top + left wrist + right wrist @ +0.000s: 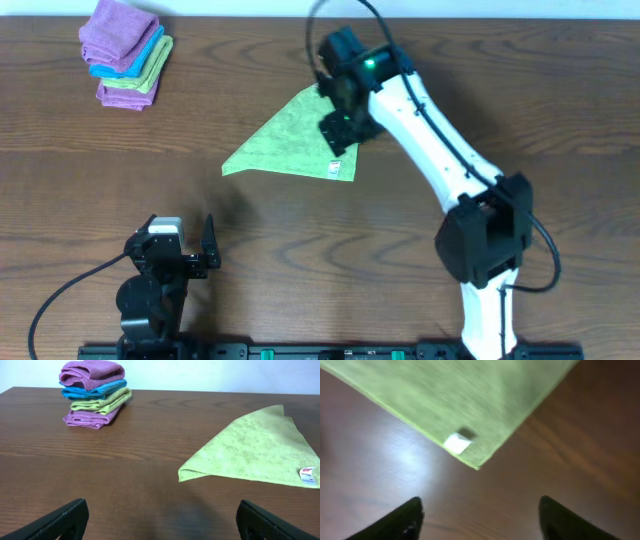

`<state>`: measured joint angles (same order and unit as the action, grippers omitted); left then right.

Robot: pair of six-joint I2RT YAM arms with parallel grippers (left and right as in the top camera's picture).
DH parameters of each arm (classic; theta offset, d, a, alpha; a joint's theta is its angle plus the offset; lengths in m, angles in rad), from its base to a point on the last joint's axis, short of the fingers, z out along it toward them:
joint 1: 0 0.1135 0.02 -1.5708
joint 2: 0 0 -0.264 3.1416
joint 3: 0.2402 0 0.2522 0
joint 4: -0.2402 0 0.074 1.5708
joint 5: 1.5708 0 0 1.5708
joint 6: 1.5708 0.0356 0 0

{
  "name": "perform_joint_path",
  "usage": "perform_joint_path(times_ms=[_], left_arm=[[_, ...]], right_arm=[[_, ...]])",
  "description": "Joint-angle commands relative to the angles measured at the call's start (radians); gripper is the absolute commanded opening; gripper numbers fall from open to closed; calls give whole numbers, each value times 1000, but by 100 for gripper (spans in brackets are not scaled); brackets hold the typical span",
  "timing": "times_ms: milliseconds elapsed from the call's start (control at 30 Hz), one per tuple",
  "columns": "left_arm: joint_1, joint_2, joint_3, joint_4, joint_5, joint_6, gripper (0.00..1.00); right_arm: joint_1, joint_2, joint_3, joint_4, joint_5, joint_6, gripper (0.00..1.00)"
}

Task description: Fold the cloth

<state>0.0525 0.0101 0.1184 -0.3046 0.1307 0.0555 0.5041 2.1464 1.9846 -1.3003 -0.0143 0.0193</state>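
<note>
The cloth [295, 145] is soft, lime-green terry with a fine nap, lying flat as a triangle of two layers at the middle of the dark, wood-grain table [520, 90]. A small white label [335, 166] sits at its near right corner. The right gripper [480, 520] hangs just above that corner; its dark fingers stand well apart over bare wood, holding and touching nothing. The left gripper [160, 520] is spread wide and empty at the near left of the table, well apart from the cloth. The cloth's narrow tip points left, and its long axis runs roughly left to right along the table. A stack of folded purple, blue and green cloths [125, 55] sits in the far left corner.
</note>
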Motion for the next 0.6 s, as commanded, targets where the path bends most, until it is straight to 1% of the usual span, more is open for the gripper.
perform_joint_path(times_ms=[0,67,133,200,300,433,500,567], left_arm=[[7,-6,-24,-6,-3,-3,95],[7,-6,-24,-6,-3,-3,95],[7,-6,-24,-6,-3,-3,95],[7,-6,-24,-6,-3,-3,95],[7,-6,-24,-6,-3,-3,95],[7,-6,-24,-6,-3,-3,95],[7,-6,-24,-6,-3,-3,95],[7,-6,-24,-6,-3,-3,95]], right_arm=[[10,-1,-106,56,-54,3,66],[19,-1,-169,106,-42,-4,65],[28,-1,-225,150,-42,-17,62],[45,-1,-286,201,-42,-23,61],[68,-1,-333,264,-41,-50,64],[94,-1,-370,354,-11,-100,64],[103,-1,-384,397,6,-144,64],[107,-1,-394,430,7,-195,61]])
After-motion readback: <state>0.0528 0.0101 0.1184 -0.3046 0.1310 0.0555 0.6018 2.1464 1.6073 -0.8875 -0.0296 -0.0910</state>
